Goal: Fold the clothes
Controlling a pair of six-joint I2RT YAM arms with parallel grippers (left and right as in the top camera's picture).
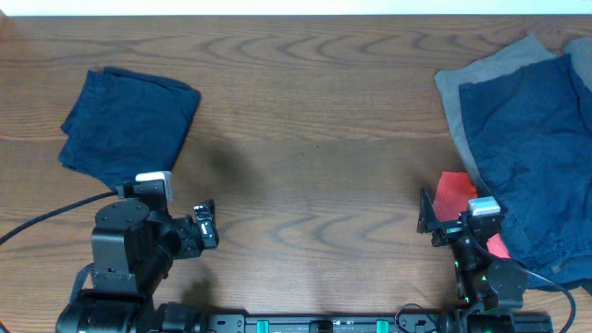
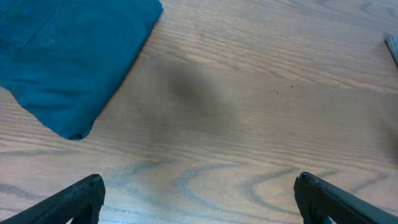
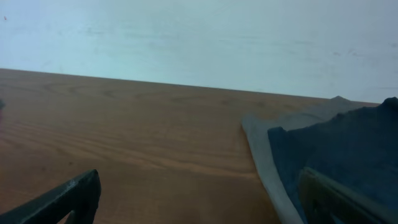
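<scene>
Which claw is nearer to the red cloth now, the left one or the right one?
Right. The right claw sits just beside the red cloth; the left claw is far across the table, near the folded navy garment.

Wooden table point(image 1: 314, 139): brown top with wavy grain, present in all three views. A soft dark shadow point(image 2: 193, 87) lies on the bare wood. Pale wall point(image 3: 199, 37): stands behind the table's far edge.

Bare tabletop point(image 1: 314, 148) ahead of the left gripper point(image 1: 205, 225) and across to the right gripper point(image 1: 428, 215): free passage. Folded navy piece point(image 1: 129, 116) sits ahead-left of the left gripper; garment pile point(image 1: 532, 129) blocks ahead-right of the right gripper.
</scene>
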